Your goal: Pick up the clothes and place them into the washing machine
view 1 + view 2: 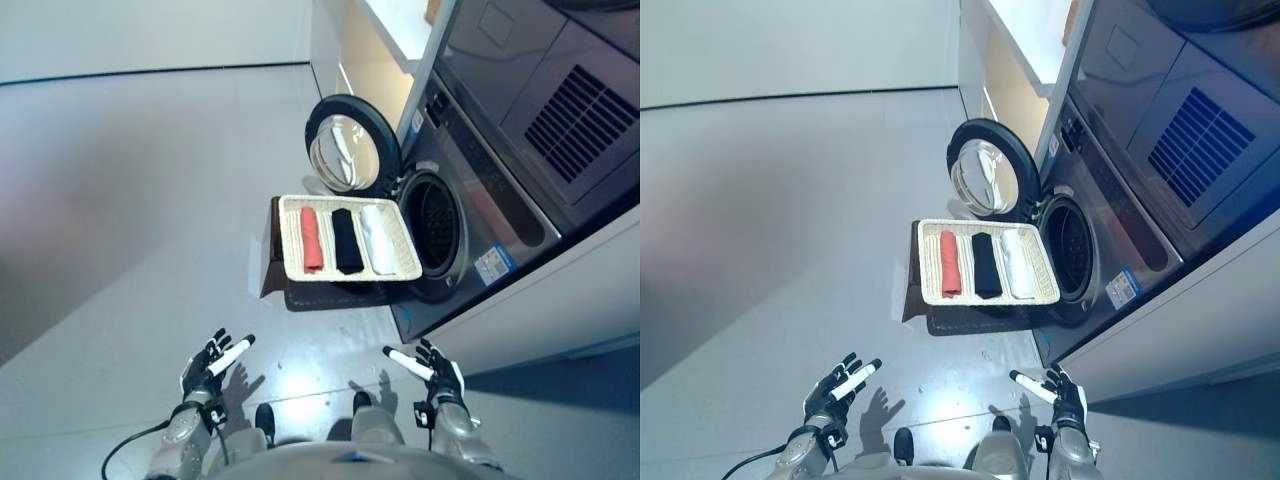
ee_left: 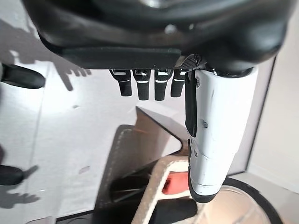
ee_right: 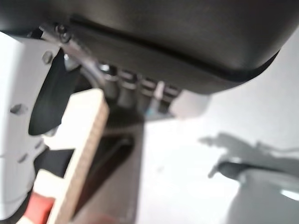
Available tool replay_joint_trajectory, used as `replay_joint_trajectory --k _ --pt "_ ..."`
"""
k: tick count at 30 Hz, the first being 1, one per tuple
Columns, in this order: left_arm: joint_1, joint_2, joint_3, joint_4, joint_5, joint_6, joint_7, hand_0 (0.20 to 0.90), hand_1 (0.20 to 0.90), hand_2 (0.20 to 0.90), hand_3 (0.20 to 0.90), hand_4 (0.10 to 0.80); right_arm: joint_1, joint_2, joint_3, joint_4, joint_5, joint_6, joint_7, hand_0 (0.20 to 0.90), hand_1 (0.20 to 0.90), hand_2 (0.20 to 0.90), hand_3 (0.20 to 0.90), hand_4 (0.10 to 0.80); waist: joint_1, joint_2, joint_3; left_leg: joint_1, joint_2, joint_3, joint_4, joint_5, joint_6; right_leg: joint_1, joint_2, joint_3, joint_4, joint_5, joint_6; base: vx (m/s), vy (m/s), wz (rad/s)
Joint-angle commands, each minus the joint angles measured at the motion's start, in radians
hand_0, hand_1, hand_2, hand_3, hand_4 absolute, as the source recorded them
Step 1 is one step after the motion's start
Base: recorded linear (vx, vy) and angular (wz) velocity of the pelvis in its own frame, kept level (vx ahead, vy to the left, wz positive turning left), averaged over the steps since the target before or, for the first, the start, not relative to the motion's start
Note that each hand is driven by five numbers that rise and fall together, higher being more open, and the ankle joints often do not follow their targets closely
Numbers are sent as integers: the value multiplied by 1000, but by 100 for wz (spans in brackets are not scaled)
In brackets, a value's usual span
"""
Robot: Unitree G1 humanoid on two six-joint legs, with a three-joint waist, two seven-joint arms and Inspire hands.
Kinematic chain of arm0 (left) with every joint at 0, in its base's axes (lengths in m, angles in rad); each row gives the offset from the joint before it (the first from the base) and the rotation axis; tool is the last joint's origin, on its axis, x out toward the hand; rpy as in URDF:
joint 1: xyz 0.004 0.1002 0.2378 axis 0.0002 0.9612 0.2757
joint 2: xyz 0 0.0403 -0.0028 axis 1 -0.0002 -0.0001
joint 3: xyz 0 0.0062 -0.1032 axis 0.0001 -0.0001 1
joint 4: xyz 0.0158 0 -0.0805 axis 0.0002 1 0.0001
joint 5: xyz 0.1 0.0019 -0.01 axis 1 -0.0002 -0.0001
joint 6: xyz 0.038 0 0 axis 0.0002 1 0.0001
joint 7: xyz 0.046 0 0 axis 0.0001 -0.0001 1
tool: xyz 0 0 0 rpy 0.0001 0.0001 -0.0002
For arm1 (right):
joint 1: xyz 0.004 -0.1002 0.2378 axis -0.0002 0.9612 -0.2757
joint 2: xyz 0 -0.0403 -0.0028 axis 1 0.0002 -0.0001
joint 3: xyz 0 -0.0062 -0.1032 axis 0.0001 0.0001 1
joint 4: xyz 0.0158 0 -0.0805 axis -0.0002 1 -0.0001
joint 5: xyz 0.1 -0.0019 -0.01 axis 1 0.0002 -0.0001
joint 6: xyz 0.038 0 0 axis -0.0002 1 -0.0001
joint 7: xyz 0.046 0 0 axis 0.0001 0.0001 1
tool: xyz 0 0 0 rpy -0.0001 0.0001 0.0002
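Observation:
A shallow wicker basket rests on a low dark brown box in front of the washing machine, whose round door stands open. In the basket lie a rolled red cloth, a black one and a white one, side by side. My left hand and right hand hang low over the floor, well short of the basket, both open and empty. The left wrist view shows the basket's rim and the red cloth past my fingers.
The drum opening is dark, just right of the basket. A pale cabinet stands behind the machine. Grey floor stretches to the left and between my hands and the box.

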Motion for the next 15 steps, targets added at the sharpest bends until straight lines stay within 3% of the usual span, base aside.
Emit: replay_joint_trajectory --k 1,3,4,6,7,12,13,15 --pt "-17 2 16 -127 -7 -70 5 900 900 900 900 800 -40 -35 -12 -73 2 -52 -10 900 900 900 900 800 -43 -25 -24 398 -29 -45 -83 -207 -50 -154 -59 31 -96 307 36 277 -183 47" --pt "-20 2 9 -128 -13 -70 9 900 900 900 900 800 -38 -37 -11 -75 4 -52 -9 900 900 900 900 800 -48 -24 -21 405 -14 -52 -83 -213 -55 -174 -55 26 -57 293 32 152 -137 83" --pt "-29 1 4 -117 -13 -67 14 900 900 900 900 800 -35 -36 -10 -72 7 -54 -7 900 900 900 900 800 -44 -18 -26 407 6 -62 -83 -199 -68 -184 -50 3 -14 257 19 117 -163 68" --pt "-34 -9 -1 -99 -34 -73 18 900 900 900 900 800 -38 -42 0 -60 7 -58 -11 900 900 900 900 800 -60 -15 -35 411 46 -55 -83 -193 -90 -190 -19 20 11 239 3 227 -266 5" --pt "-60 -25 -11 -79 -70 -82 26 900 900 900 900 800 -56 -55 1 -53 15 -64 -19 900 900 900 900 800 -60 2 -32 373 89 -66 -37 -127 -108 -218 -6 -2 89 206 -12 201 -202 -13" --pt "-125 -38 -53 -55 -73 -92 20 900 900 900 900 800 -85 -76 -11 3 40 -87 -37 900 900 900 900 800 -74 19 -20 300 133 -32 23 -37 -139 -204 -26 -59 90 163 -33 103 -201 76" --pt "-139 -48 -66 -46 -75 -95 25 900 900 900 900 800 -99 -85 -10 16 47 -93 -45 900 900 900 900 800 -75 34 -18 273 149 7 47 29 -157 -177 -19 -77 63 150 -44 133 -243 103" --pt "-141 -52 -68 -42 -76 -96 30 900 900 900 900 800 -103 -80 -9 28 61 -101 -48 900 900 900 900 800 -70 45 -25 265 167 5 61 89 -171 -159 3 -86 53 131 -59 126 -205 68"
